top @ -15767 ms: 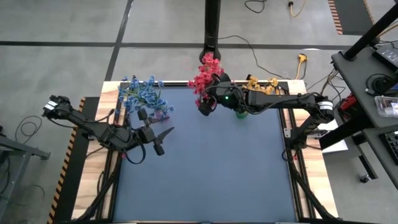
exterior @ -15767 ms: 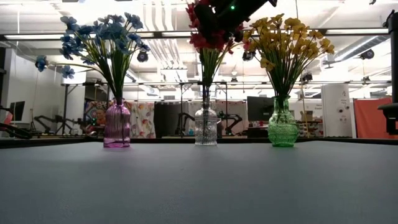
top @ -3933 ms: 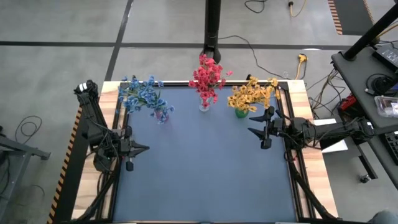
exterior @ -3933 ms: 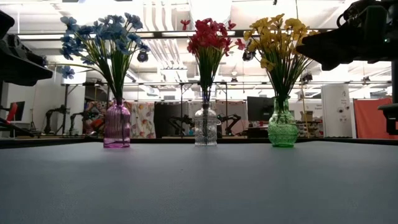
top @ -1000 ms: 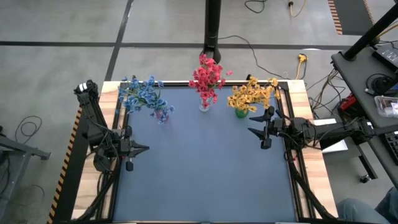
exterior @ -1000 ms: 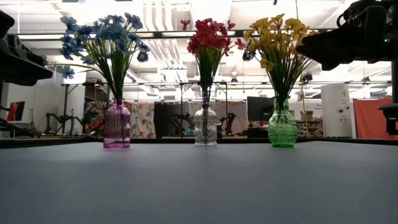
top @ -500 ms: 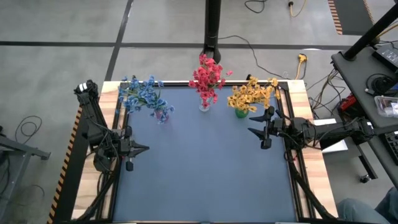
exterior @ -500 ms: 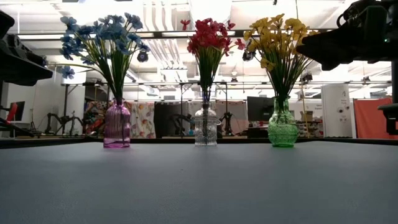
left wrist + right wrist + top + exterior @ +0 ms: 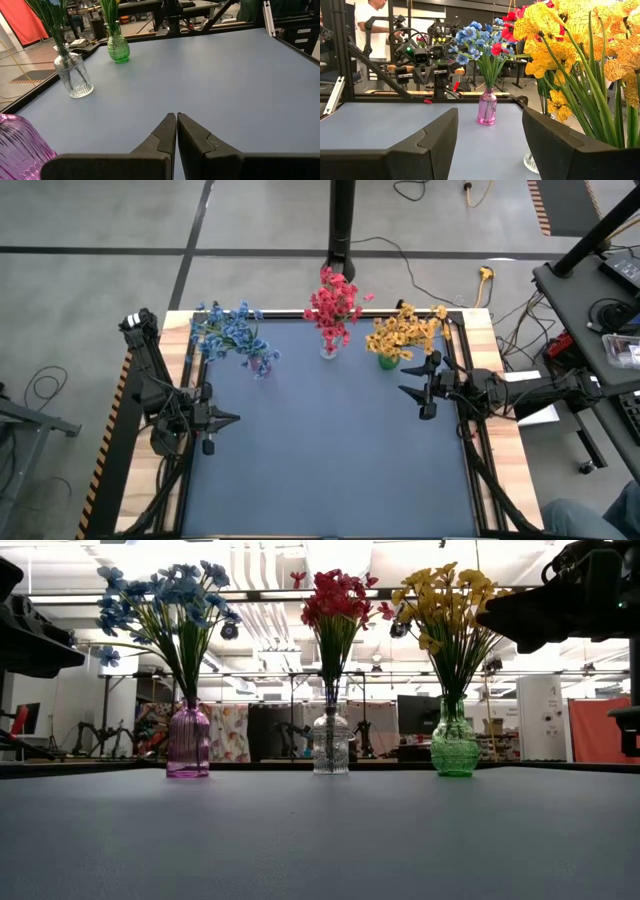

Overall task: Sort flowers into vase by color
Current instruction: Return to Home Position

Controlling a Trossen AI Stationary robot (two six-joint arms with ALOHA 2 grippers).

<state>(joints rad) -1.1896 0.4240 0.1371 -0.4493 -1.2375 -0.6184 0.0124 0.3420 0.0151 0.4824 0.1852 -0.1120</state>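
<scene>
No word, number, brand or label can be read in any view. The only sign-like marking is orange-and-black hazard striping [image 9: 106, 442] running down the left edge of the table [image 9: 330, 480] at the left of the overhead frame, and a second striped strip [image 9: 540, 205] on the floor at upper right.

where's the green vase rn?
High view: the green vase stands at the far edge of the table, right of centre, holding the yellow flowers; its nearest neighbour is the clear vase to its left.
</scene>
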